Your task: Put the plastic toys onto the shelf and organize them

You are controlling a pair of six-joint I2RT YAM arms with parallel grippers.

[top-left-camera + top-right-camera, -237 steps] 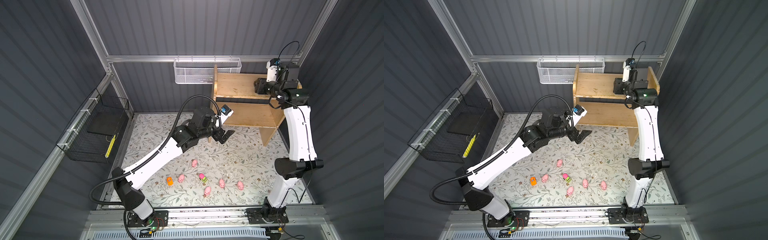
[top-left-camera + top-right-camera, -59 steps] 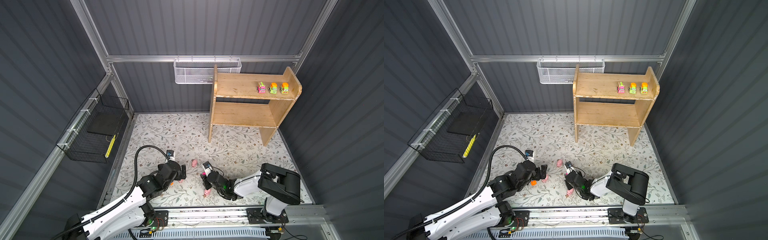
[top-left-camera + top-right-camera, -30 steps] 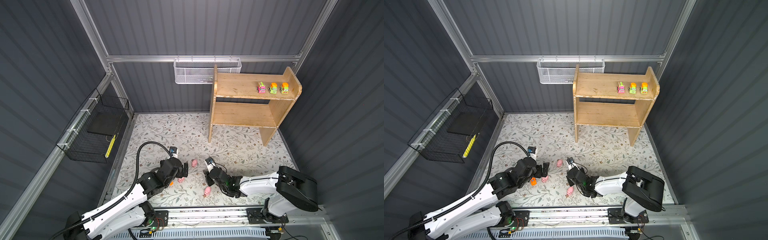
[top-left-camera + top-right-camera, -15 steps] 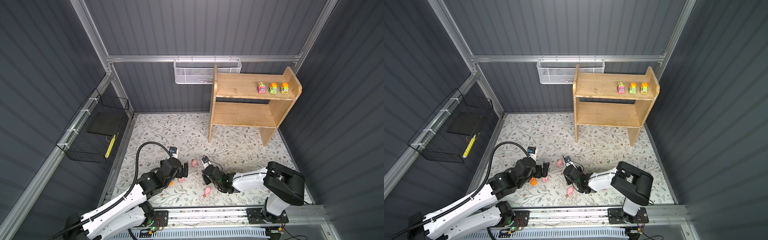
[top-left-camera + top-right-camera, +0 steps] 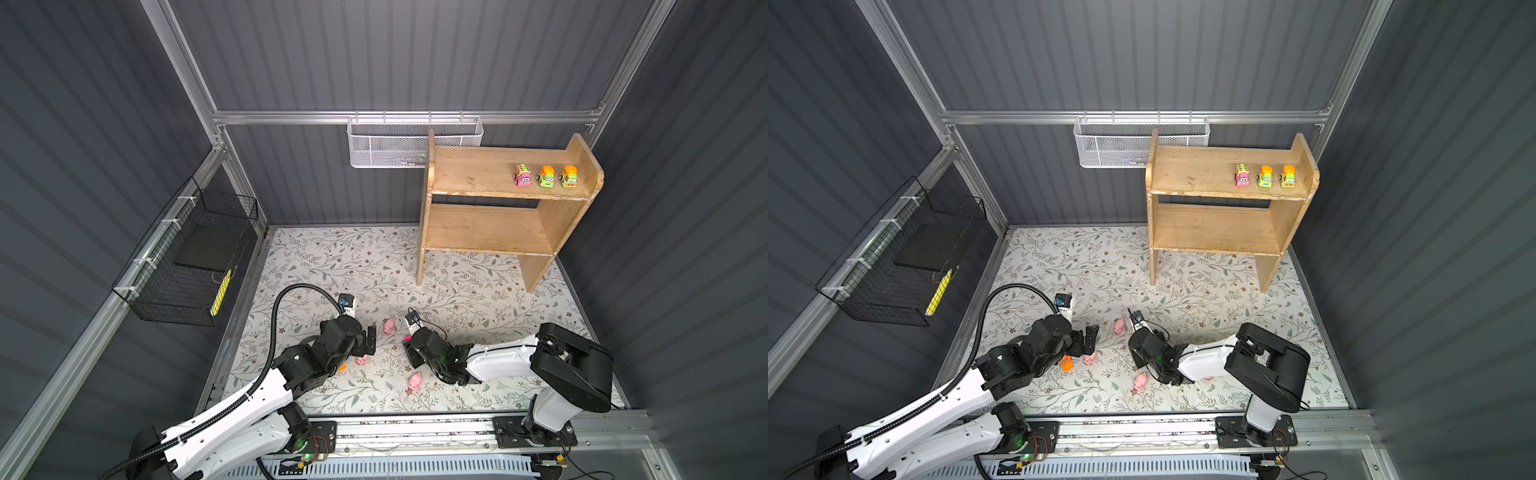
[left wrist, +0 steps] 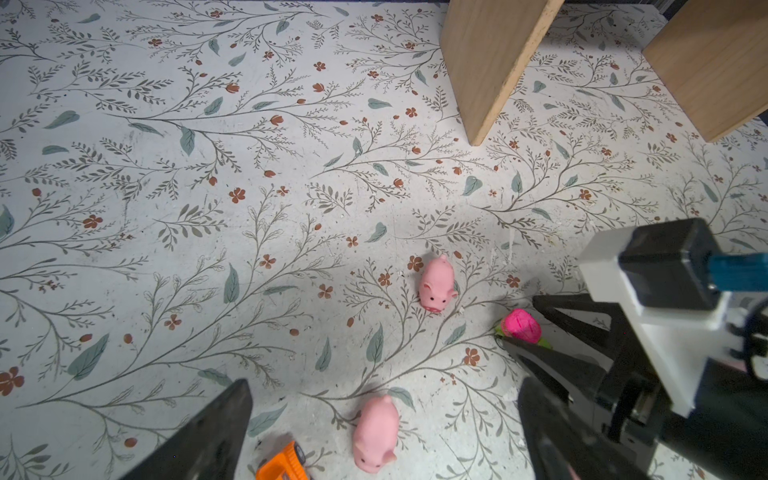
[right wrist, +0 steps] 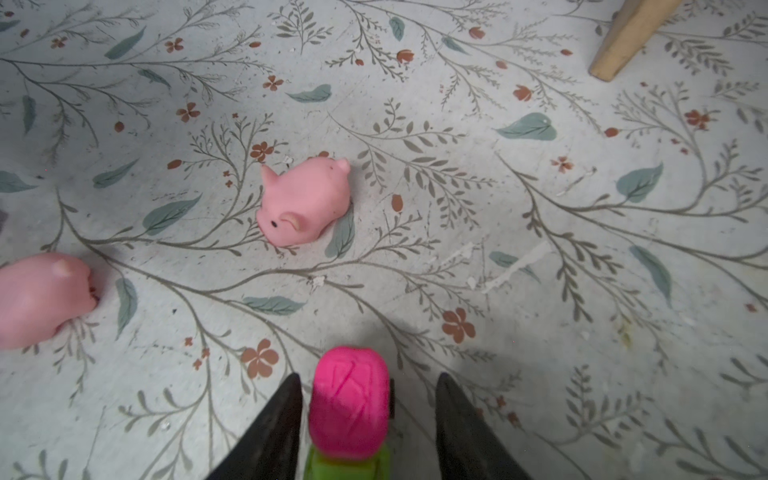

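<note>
My right pincer [image 7: 369,376] is low over the floral mat [image 5: 332,266]. Its jaws are partly apart and straddle a green vehicle with a bright pink top [image 7: 349,403]. One jaw is close against the toy, and bare mat shows between the toy and the other jaw, so I am not clamping it.

In a top view, one pink pig [image 5: 389,326] lies at about 10 o'clock from that pincer. Another pig [image 5: 414,381] lies near 6 o'clock.

My left pincer [image 6: 384,386] hangs with its jaws spread wide and nothing between them. A third pig [image 5: 1089,358] lies just beside it at about 6 o'clock, and an orange vehicle [image 5: 1066,363] at about 7 o'clock.

The wooden shelf [image 5: 478,174] stands well apart, at roughly 1 o'clock on the mat. Its upper board carries a row of three at the 3 o'clock end: a pink vehicle [image 5: 523,175] and two green-and-orange vehicles [image 5: 546,176] [image 5: 569,176]. The lower board is bare wood.
</note>
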